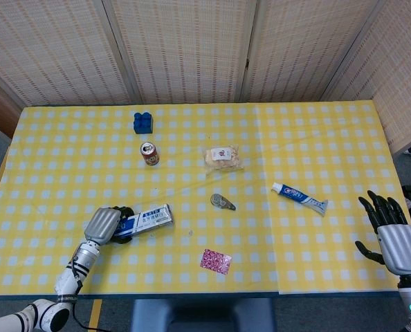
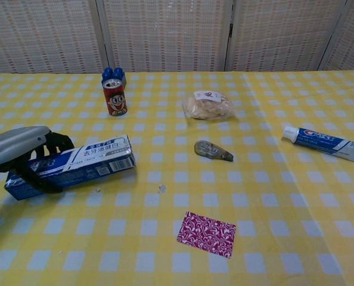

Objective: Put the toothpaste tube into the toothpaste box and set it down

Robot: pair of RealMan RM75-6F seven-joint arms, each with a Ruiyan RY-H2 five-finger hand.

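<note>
The left hand (image 1: 103, 224) was at the near left part of the table (image 1: 316, 138), and its dark fingers (image 2: 56, 143) were wrapped around one end of the toothpaste box (image 2: 75, 166). The box was blue and white, and its far end pointed toward the middle of the table. In the chest view the box looked a little tilted, with the free end higher, but it was hard to tell if it was off the cloth. The right hand (image 1: 394, 235) was at the near right edge of the table, with its fingers spread apart and nothing in them. The toothpaste tube (image 1: 300, 198) lay flat on the yellow checked cloth on the right side, well apart from the box and not touching either hand. Its white cap pointed toward the middle. Between the tube and the box lay a small grey thing (image 1: 223, 202). A red patterned card (image 1: 216, 261) lay nearer the front edge. Farther back stood a little red can (image 1: 149, 153), a blue block (image 1: 142, 122) behind it, and a clear bag of snacks (image 1: 223, 158).
</note>
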